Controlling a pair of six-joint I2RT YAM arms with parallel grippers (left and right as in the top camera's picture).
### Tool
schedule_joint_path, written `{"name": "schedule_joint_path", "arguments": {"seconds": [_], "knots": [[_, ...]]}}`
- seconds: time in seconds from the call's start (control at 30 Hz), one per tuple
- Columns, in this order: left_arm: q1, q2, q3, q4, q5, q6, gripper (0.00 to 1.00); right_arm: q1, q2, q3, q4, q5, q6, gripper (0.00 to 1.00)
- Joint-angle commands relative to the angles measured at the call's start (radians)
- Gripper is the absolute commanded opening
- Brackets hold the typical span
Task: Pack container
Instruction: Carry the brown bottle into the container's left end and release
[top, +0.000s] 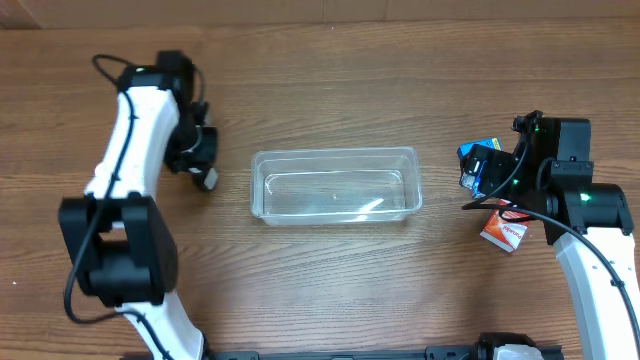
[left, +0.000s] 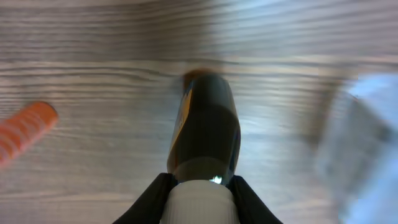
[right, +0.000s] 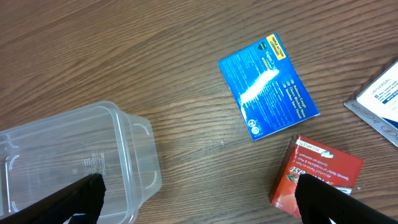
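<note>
Centrally, container (top: 335, 186) sits between left hand (left: 200, 193), clamping dark bottle (left: 205, 124), and right hand (right: 199, 193), spread wide.

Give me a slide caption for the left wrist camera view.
Left gripper pinches a dark bottle by its white cap; an orange object and the clear container blur behind.

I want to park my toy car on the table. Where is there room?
There is a wide bare strip of table in front of the container, between the two arms, and another strip behind it. It is crowded to the right of the container, where a blue packet and a red packet lie by the open right hand. On the left, the left hand grips a dark bottle.
</note>
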Motion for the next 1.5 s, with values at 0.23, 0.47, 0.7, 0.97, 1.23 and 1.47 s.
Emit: {"name": "schedule_joint_path", "arguments": {"seconds": [0.23, 0.47, 0.7, 0.97, 1.23, 1.47], "knots": [[-0.397, -0.269, 0.053, -0.043, 0.024, -0.455, 0.04, -0.005, -0.002, 0.034, 0.002, 0.001, 0.004, 1.00], [-0.428, -0.099, 0.036, -0.037, -0.025, -0.632, 0.04, -0.005, -0.002, 0.034, -0.006, 0.001, 0.005, 1.00], [-0.424, 0.059, 0.036, 0.032, -0.025, -0.737, 0.04, -0.005, -0.002, 0.034, -0.006, -0.002, 0.005, 1.00], [-0.402, 0.098, 0.036, 0.054, -0.025, -0.776, 0.04, -0.005, -0.002, 0.034, -0.006, -0.002, 0.005, 1.00], [-0.378, 0.097, 0.036, 0.027, -0.025, -0.745, 0.04, -0.005, -0.001, 0.034, -0.005, -0.002, 0.005, 1.00], [-0.378, 0.094, 0.038, 0.028, -0.017, -0.642, 0.68, -0.005, 0.011, 0.034, -0.005, -0.002, 0.005, 1.00]]}}
